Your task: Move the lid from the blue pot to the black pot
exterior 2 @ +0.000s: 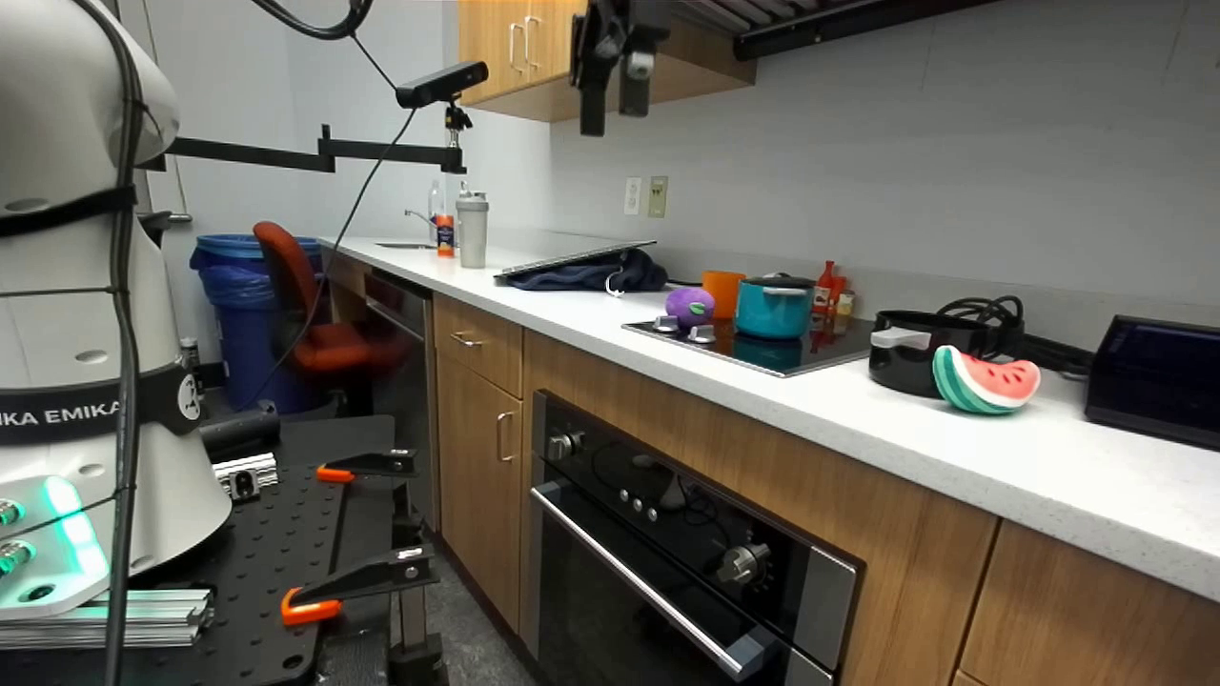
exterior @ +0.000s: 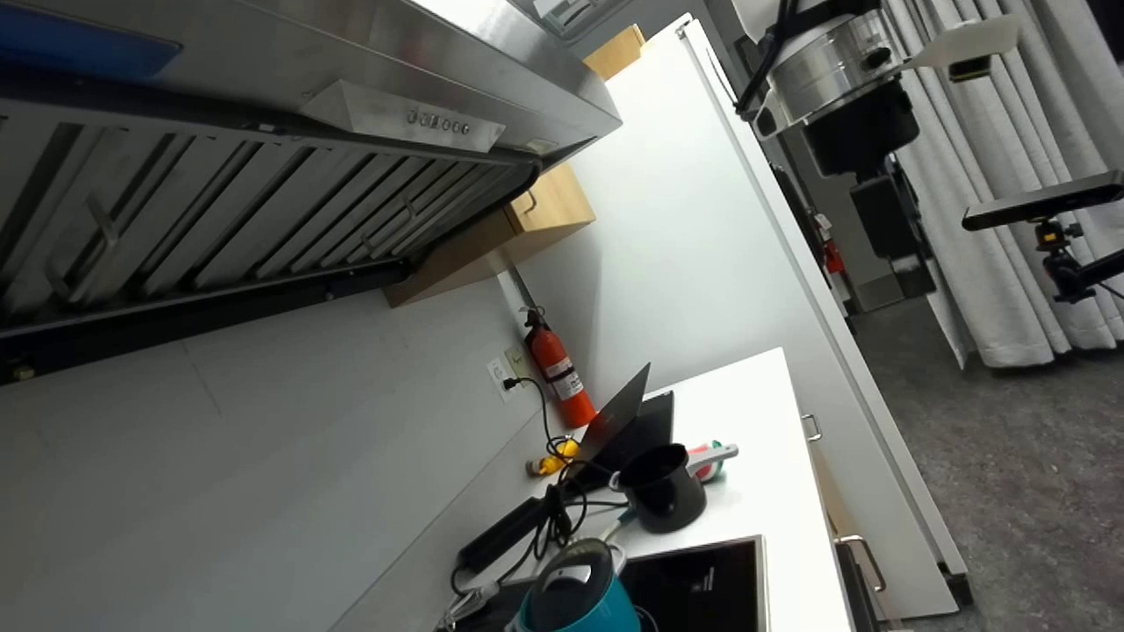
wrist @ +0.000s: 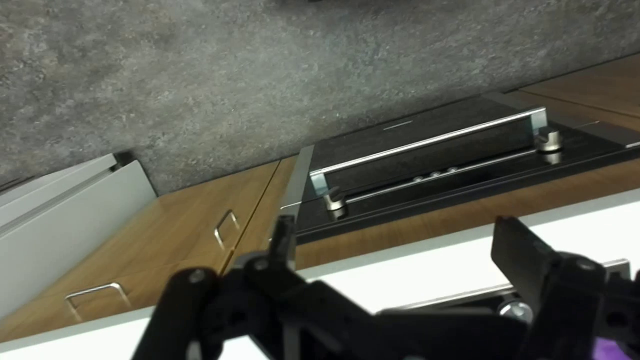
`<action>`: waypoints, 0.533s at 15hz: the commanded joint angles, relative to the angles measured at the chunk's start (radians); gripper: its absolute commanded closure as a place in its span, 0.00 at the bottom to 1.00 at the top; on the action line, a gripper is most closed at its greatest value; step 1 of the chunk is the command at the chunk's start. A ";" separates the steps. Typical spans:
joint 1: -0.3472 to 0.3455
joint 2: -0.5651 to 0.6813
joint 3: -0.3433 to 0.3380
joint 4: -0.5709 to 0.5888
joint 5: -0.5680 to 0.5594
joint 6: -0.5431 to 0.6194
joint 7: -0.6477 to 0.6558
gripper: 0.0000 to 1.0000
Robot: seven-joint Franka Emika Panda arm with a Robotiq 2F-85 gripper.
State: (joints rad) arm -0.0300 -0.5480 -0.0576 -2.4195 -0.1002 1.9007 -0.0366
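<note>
The teal-blue pot (exterior: 606, 612) stands on the cooktop and is cut off at the bottom of an exterior view. It also shows whole in an exterior view (exterior 2: 768, 314). A dark lid (exterior: 571, 590) with a light handle sits on it; the lid shows edge-on too (exterior 2: 780, 280). The black pot (exterior: 669, 505), with a grey handle, stands on the white counter beside the cooktop, no lid on it; it is in both exterior views (exterior 2: 901, 370). My gripper (exterior 2: 613, 112) is high above the counter, apart from both pots. In the wrist view (wrist: 392, 225) its fingers are wide apart with nothing between them.
A watermelon toy (exterior 2: 991, 381) sits against the black pot. A purple toy (exterior 2: 690, 307), an orange cup (exterior 2: 722, 292) and red bottles (exterior 2: 824, 291) stand around the blue pot. The range hood (exterior: 263, 202) hangs above. Cables and a black laptop (exterior 2: 1153, 381) lie beyond the black pot.
</note>
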 commanded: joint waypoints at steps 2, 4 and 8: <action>-0.031 0.124 -0.064 0.174 -0.031 -0.051 -0.125 0.00; -0.035 0.161 -0.067 0.210 -0.041 -0.060 -0.144 0.00; -0.037 0.146 -0.065 0.174 -0.026 -0.016 -0.127 0.00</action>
State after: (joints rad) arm -0.0600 -0.4024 -0.1287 -2.2475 -0.1288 1.8879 -0.1609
